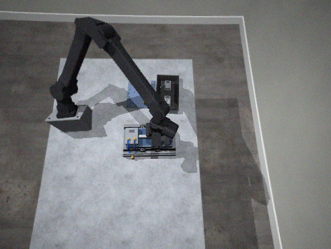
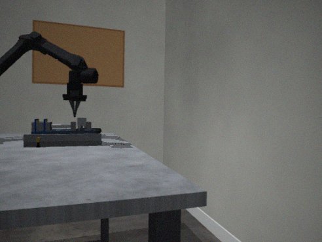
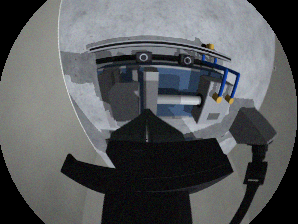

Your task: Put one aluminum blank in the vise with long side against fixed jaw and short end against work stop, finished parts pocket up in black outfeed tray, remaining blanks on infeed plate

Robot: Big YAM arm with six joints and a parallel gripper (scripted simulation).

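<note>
My gripper [image 2: 74, 116] [image 3: 147, 112] is shut and empty, pointing down just above the vise, over the jaw nearer the rod. In the vise, a plain gray block [image 2: 82, 121] [image 3: 124, 101] sits between the jaw plate [image 2: 73, 125] [image 3: 150, 90] and the fixed jaw [image 2: 88, 126]; its top stands higher than both. Its contact with bars and work stop is hidden. Two finished parts [image 1: 167, 85] [image 1: 167, 100] lie in the black outfeed tray [image 1: 175, 92], pockets seemingly up. The blue infeed plate [image 1: 134, 88] is partly behind the arm; a small yellow thing shows at the arm's edge.
The hosed block [image 1: 131, 134] [image 2: 40, 126] [image 3: 212, 100] stands at one end of the vise, with a light rod [image 1: 144, 136] [image 2: 62, 125] [image 3: 177, 99] running from it. Blue hoses [image 3: 236, 82] rise there. The tray stands beside the infeed plate, behind the vise.
</note>
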